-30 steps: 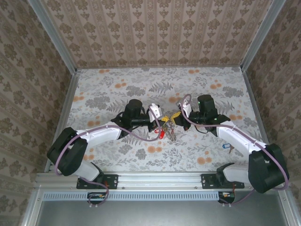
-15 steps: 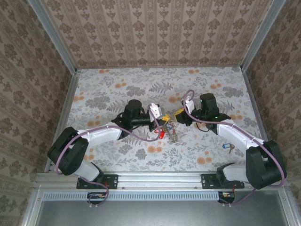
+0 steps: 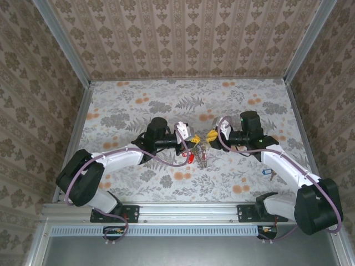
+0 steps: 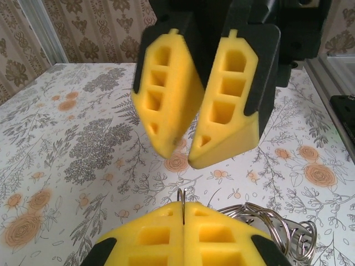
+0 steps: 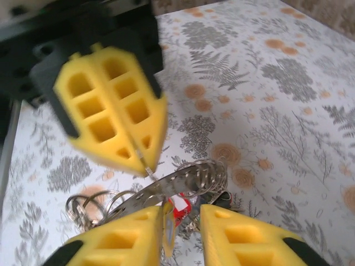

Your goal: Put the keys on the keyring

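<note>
The keyring [image 5: 188, 180] sits at the middle of the tabletop [image 3: 138, 105], its thin wire pinched between the closed fingers of the left gripper [image 4: 183, 213]. Facing it, the right gripper [image 5: 186, 221] has its fingers narrowly apart — a thin yellow tag [image 5: 167, 233] stands in the gap. A blue-tagged key [image 3: 270, 174] lies well apart, to the right.

Blocked at mid-table by the left gripper [image 3: 194, 143], clamped on the keyring [image 3: 201, 156], and by the right gripper [image 3: 209, 136] facing it tip to tip, jaws slightly parted. Hardly any gap between the two. Hemmed in from near left and near right by the left arm [image 3: 116, 155] and right arm [image 3: 285, 165]. Open across the far table [image 3: 183, 94], up to the back wall [image 3: 183, 39]. Open too at both far corners. Cluttered beside the right arm by the blue-tag key [image 3: 270, 174].
</note>
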Robot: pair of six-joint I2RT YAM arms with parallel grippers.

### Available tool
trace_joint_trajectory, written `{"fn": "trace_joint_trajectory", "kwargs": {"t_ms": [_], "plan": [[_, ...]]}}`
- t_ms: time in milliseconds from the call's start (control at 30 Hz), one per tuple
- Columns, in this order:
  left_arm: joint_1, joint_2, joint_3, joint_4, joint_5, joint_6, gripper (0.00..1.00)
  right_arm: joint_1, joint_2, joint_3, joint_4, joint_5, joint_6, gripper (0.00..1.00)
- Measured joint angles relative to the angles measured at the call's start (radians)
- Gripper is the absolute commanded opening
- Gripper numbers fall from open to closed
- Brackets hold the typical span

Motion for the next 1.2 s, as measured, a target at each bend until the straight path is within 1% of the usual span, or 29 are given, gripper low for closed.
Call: {"fn": "trace_joint_trajectory", "kwargs": {"t_ms": [67, 233, 433, 633, 800, 900, 1133, 1200], "plan": [[0.0, 0.0, 0.0, 0.0, 0.005, 0.0, 0.0, 0.0, 0.0, 0.0, -0.013, -0.017, -0.06, 0.23], [0.0, 0.0, 0.001, -0.001, 0.016, 0.0, 0.0, 0.0, 0.019, 0.0, -0.007, -0.028, -0.115, 0.23], [0.0, 0.0, 0.003, -0.002, 0.022, 0.0, 0.0, 0.002, 0.042, 0.0, 0.027, -0.04, -0.132, 0.24], [0.0, 0.0, 0.006, -0.012, 0.023, 0.0, 0.0, 0.006, 0.077, 0.0, 0.048, -0.084, -0.131, 0.22], [0.0, 0.0, 0.009, -0.025, 0.026, 0.0, 0.0, 0.006, 0.101, 0.0, 0.055, -0.095, -0.131, 0.19], [0.0, 0.0, 0.01, -0.027, 0.025, 0.0, 0.0, 0.007, 0.101, 0.0, 0.067, -0.101, -0.13, 0.15], [0.0, 0.0, 0.01, -0.032, 0.026, 0.0, 0.0, 0.011, 0.113, 0.002, 0.073, -0.114, -0.127, 0.17], [0.0, 0.0, 0.01, -0.034, 0.026, 0.0, 0.0, 0.011, 0.121, 0.003, 0.079, -0.114, -0.127, 0.15]]}}
